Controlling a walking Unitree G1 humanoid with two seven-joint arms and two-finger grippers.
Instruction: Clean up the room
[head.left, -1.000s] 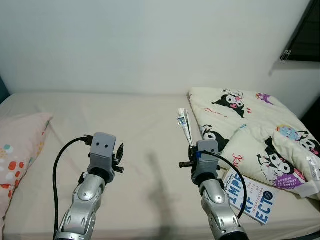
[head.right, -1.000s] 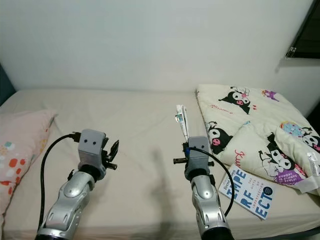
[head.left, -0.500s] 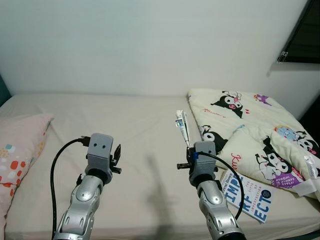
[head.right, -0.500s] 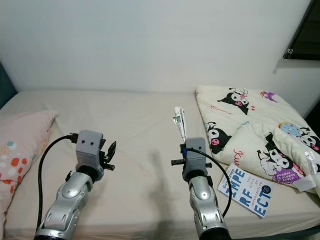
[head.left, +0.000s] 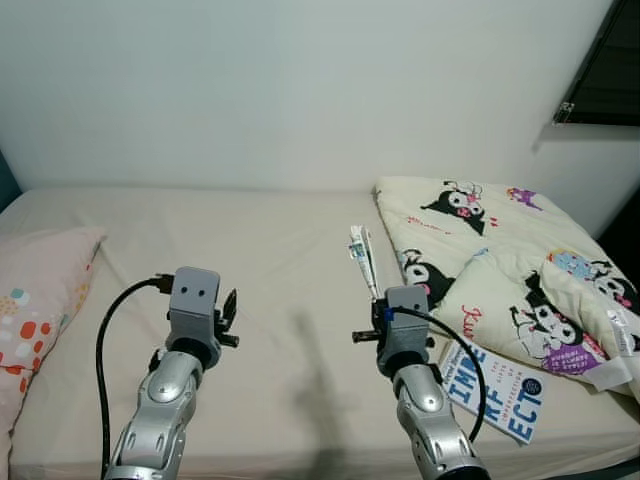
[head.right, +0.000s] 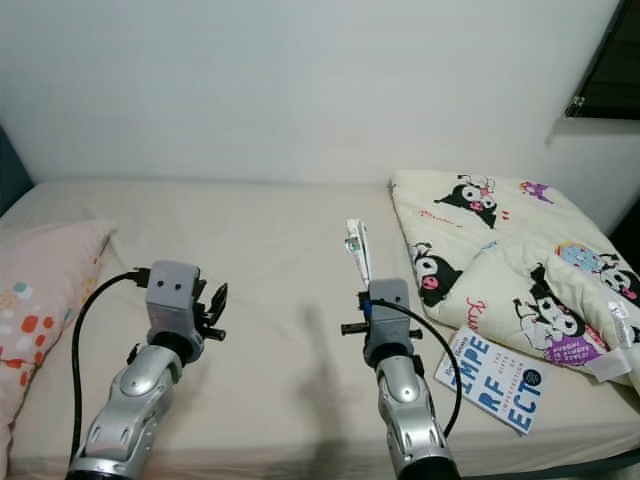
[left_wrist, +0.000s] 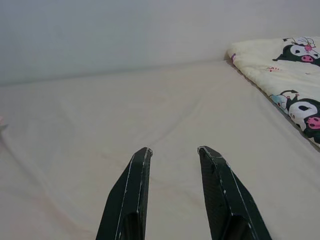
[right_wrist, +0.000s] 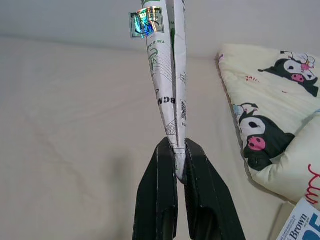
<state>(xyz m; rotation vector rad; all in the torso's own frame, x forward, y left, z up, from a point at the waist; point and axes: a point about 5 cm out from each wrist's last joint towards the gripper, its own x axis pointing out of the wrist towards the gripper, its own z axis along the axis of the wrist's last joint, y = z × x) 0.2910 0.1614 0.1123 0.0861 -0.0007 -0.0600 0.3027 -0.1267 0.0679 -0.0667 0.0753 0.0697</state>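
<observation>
Bed sheet (head.left: 300, 250) is matt, faintly creased cloth; quilt (head.left: 500, 250) soft printed fabric; pillow (head.left: 35, 290) cloth; packet (right_wrist: 167, 75) crinkled printed paper with a shiny foil sticker; book (head.left: 495, 385) glossy cover; arms brushed silver metal; fingers (left_wrist: 220, 190) smooth black plastic.

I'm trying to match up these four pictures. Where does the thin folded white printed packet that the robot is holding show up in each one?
Left eye view: the folded white printed packet stands up from the right claw, centre-right.
Right eye view: just right of centre, above the same claw.
Left wrist view: not in it.
Right wrist view: rising between the shut black fingers, top centre.
Shared landmark: the cream cartoon-print quilt.
</observation>
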